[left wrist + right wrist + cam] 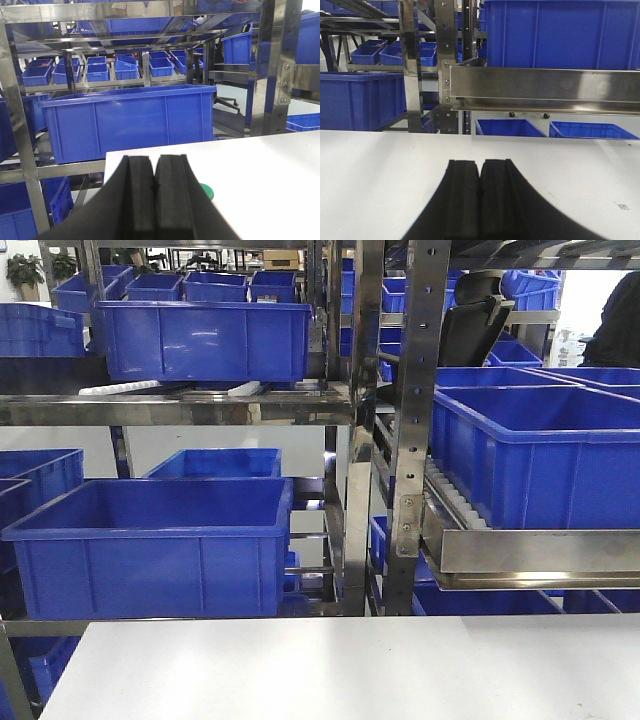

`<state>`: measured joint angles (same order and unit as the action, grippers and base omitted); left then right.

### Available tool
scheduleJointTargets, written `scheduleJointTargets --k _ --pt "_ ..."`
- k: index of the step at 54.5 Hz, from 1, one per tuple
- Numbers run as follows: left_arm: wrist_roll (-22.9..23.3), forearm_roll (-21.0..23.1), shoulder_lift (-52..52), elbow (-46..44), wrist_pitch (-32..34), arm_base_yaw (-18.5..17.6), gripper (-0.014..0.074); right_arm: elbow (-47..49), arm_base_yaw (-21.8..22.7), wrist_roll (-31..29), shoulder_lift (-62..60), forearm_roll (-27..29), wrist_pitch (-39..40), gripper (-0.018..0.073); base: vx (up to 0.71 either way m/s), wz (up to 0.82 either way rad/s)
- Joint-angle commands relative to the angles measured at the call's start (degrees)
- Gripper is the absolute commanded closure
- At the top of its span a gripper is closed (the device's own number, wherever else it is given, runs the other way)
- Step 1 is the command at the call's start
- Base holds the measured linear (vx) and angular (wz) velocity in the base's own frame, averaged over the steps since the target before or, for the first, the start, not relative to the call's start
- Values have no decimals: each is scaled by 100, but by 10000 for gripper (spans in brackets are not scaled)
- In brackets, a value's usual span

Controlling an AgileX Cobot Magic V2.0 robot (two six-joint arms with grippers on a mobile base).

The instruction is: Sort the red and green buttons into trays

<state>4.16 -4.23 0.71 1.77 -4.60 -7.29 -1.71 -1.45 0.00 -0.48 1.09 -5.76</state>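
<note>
Left gripper [154,172], jaws pressed together and empty, sits over the table [260,170] near its left edge. Right gripper [480,175], likewise closed, points toward its far edge.

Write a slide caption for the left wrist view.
Left gripper shut over the white table, a green object peeking out beside it, blue crates on steel racks behind.

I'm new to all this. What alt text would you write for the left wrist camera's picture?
The left gripper, black and shut, fills the bottom over a white table; a bit of something green peeks from behind it. Beyond stand blue crates on steel racks.
</note>
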Motion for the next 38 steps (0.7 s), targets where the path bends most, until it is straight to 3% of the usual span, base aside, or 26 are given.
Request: scheduleJointTargets --k 1,10,22,30,38 --pt "52 3 80 24 460 4 602 -36 26 -55 -71 -10 534 572 0 0" --pt "52 3 80 11 581 3 602 -36 26 -55 -71 -10 996 572 0 0" --pt "292 11 80 -142 2226 3 602 253 26 126 -71 156 2297 572 0 0" --pt "229 -6 -93 -1280 1435 3 602 1489 26 -74 85 225 1716 572 0 0" --pt "-416 -188 -1219 -2873 792 3 602 3269 26 -406 1187 166 909 572 0 0"
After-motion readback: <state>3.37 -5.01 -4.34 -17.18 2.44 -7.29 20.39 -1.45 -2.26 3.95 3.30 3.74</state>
